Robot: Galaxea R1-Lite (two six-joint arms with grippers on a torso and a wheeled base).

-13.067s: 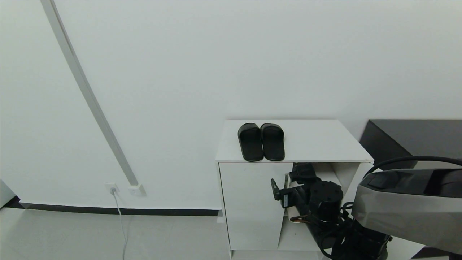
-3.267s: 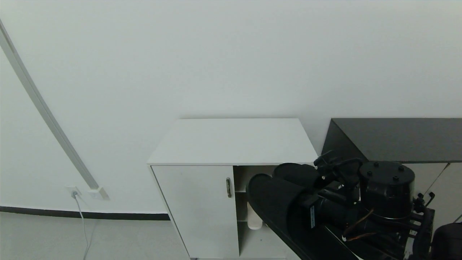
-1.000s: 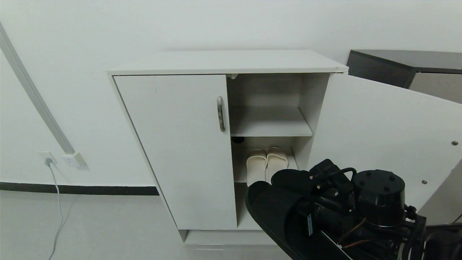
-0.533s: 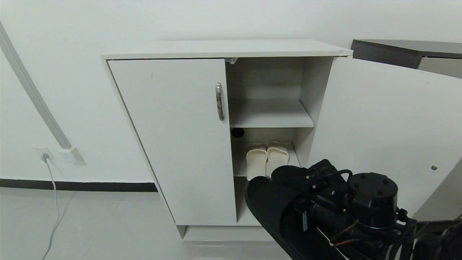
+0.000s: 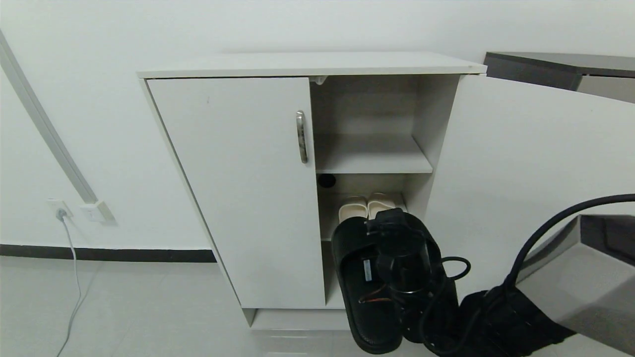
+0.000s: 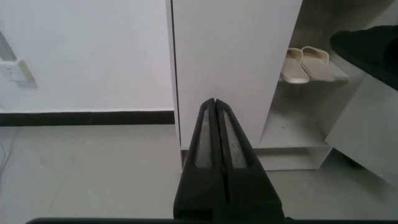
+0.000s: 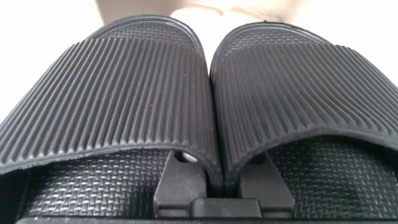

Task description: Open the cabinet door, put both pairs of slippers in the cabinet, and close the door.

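Observation:
A white cabinet (image 5: 223, 173) stands against the wall, its left door closed and its right door (image 5: 521, 163) swung wide open. A pair of white slippers (image 5: 367, 206) (image 6: 308, 62) lies on the middle shelf. My right gripper (image 7: 214, 171) is shut on the pair of black slippers (image 5: 364, 282) (image 7: 143, 93), pinching their inner edges together. They hang in front of the lower part of the opening, toes toward the cabinet, hiding the heels of the white pair. My left gripper (image 6: 214, 109) is shut on nothing, low over the floor in front of the closed door.
The upper shelf (image 5: 372, 158) and the bottom compartment (image 6: 289, 130) are bare. A dark grey unit (image 5: 560, 67) stands right of the cabinet. A wall socket with a cable (image 5: 62, 215) and a slanted strip (image 5: 39, 124) are on the left wall. Open floor lies to the left.
My right arm has swung the black slippers round and forward, so they now point into the cabinet opening and cover part of the white pair. The head view barely shifted.

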